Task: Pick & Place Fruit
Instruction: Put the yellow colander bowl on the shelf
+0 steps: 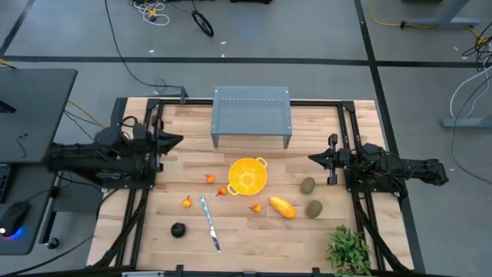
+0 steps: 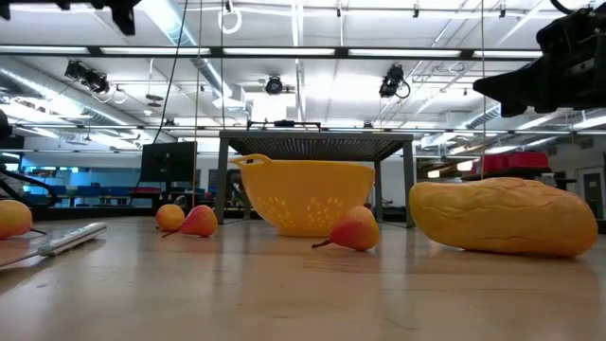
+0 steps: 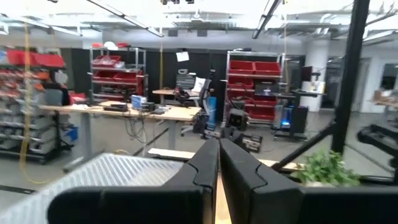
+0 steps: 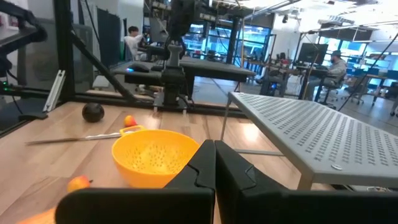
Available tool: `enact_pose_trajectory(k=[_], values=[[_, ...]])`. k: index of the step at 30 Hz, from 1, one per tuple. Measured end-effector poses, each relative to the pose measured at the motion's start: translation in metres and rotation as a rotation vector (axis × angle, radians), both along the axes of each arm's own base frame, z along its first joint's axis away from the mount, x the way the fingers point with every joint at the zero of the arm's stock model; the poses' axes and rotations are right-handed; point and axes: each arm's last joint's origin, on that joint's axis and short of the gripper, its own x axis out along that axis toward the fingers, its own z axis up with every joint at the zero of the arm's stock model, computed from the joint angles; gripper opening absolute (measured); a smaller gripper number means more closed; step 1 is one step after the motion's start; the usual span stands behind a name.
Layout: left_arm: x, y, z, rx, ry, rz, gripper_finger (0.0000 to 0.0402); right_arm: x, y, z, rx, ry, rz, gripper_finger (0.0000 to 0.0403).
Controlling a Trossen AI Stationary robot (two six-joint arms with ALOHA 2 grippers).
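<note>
Your left claw (image 1: pixel 178 140) and right claw (image 1: pixel 314 158) sit closed and empty beside the grey rack (image 1: pixel 251 114), with the yellow colander (image 1: pixel 247 175), knife (image 1: pixel 210 224) and fruit (image 1: pixel 282 208) lying between them.

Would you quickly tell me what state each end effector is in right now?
Left end effector: closed, holding nothing, raised over the table's left side.
Right end effector: closed, holding nothing, raised over the table's right side.

From above, the small orange-red fruits (image 1: pixel 210 178) are too tiny to identify. In the low view, the leftmost fruit (image 2: pixel 11 218) is cut by the picture's edge, and the yellow colander (image 2: pixel 305 194) hides what lies behind it.
</note>
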Motion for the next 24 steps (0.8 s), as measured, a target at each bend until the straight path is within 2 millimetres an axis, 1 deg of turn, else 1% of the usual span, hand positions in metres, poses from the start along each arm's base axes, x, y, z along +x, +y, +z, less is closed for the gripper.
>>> enact_pose_trajectory(k=[4, 10, 11, 12, 14, 16, 20, 24], values=[[0.009, 0.0, 0.018, 0.049, 0.022, 0.015, 0.0022, 0.0, 0.0, 0.0, 0.0, 0.0, 0.0, 0.0001], [0.021, 0.0, 0.035, 0.075, 0.043, 0.019, 0.0022, 0.0, 0.0, 0.001, -0.004, -0.01, -0.01, 0.0001], [0.023, 0.0, 0.037, 0.075, 0.046, 0.017, 0.0022, 0.0, -0.001, 0.002, 0.01, -0.02, -0.026, 0.0001], [0.025, 0.0, 0.039, 0.074, 0.049, 0.017, 0.0022, 0.0, -0.001, 0.003, 0.059, -0.042, -0.03, 0.0001], [0.028, 0.0, 0.042, 0.061, 0.05, 0.014, 0.0022, -0.001, -0.002, 0.009, 0.182, -0.115, -0.032, 0.0001], [0.031, 0.0, 0.045, 0.054, 0.05, 0.011, 0.0022, -0.002, -0.002, 0.015, 0.234, -0.182, -0.055, 0.0001], [0.034, 0.0, 0.052, 0.056, 0.049, 0.004, 0.0022, -0.004, -0.003, 0.025, 0.199, -0.273, -0.068, 0.0001], [0.037, 0.0, 0.056, 0.088, 0.055, 0.009, 0.0022, -0.005, -0.003, 0.04, 0.173, -0.25, -0.073, 0.0001]])
